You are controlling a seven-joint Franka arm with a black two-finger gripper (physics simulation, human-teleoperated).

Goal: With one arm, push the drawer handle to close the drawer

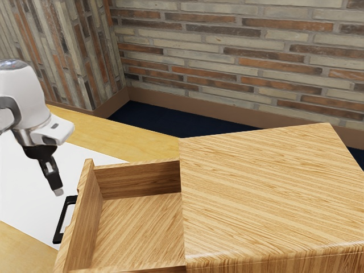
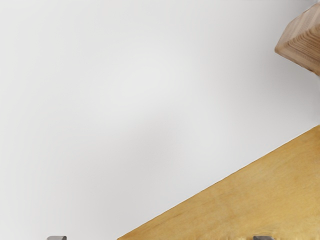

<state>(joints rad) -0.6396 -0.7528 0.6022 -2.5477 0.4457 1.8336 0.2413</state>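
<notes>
- Drawer (image 1: 85, 222) out of its cabinet (image 1: 267, 193), and well out at that: its inner floor and side walls are plain to see, so the closing is all to be done.
- Handle (image 1: 61, 220), the black one, sits on the drawer's outer face, towards the exterior view's left, on the side away from the cabinet. That's the target for the push!
- Gripper (image 1: 58, 191) pointing down at a tilt, just beside the handle's far end and a little above it, on the outer side of the front panel. A slim gap shows between them; I see no contact.
- Fingers spread, nothing pinched: the two tips stand well apart at the wrist view's edge. Fine for a shove, since no grasp is called for.
- Progress, then: the approach looks nearly complete, the push itself undone. Left to do: get down level with the handle, meet it, and drive the drawer towards the exterior view's right until its front meets the cabinet.
- Arm (image 1: 25, 102) reaching in from the exterior view's left, over a white sheet (image 1: 23, 182) on the yellow wooden worktop (image 1: 114, 128).
- Brick wall (image 1: 244, 51) far behind it all, well clear of the action.
</notes>
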